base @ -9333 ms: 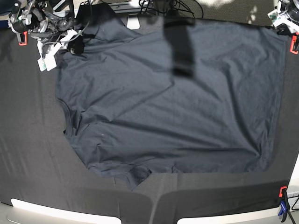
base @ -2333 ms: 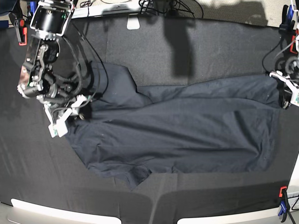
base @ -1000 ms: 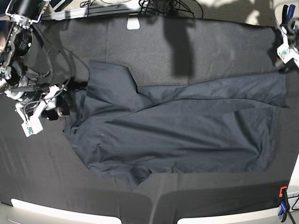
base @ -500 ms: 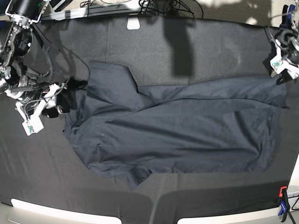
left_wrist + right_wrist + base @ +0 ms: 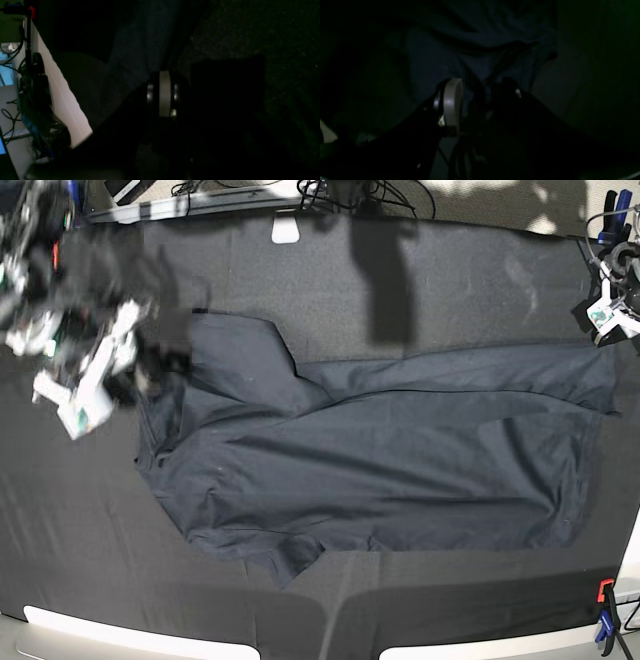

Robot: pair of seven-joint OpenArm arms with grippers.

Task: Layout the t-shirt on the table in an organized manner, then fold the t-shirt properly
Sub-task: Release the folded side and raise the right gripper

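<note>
Nearest the base camera, the pale rim of the table (image 5: 120, 625) runs along the bottom edge, with an orange-and-blue clamp (image 5: 604, 620) at the near right corner. Beyond it, the t-shirt (image 5: 400, 470) lies flat on the black table cloth, folded once lengthwise so its long axis runs left to right across the middle of the table, collar end at the left and hem end at the right. A sleeve flap (image 5: 240, 365) sticks up from the upper left of the shirt. The right gripper (image 5: 105, 375), blurred with motion at the left edge of the base view, sits just beside the collar end; its jaws stand apart, and its wrist view shows cloth just ahead of them but nothing clamped. The left gripper (image 5: 608, 315) hangs at the far right, just above the hem corner and apart from it, jaws together and holding nothing, as its wrist view shows. Each arm is nearest its own end of the shirt, so the next fold probably turns on that left-to-right axis. Nothing lies on the shirt; cables (image 5: 350, 192) clutter the far edge behind the table
</note>
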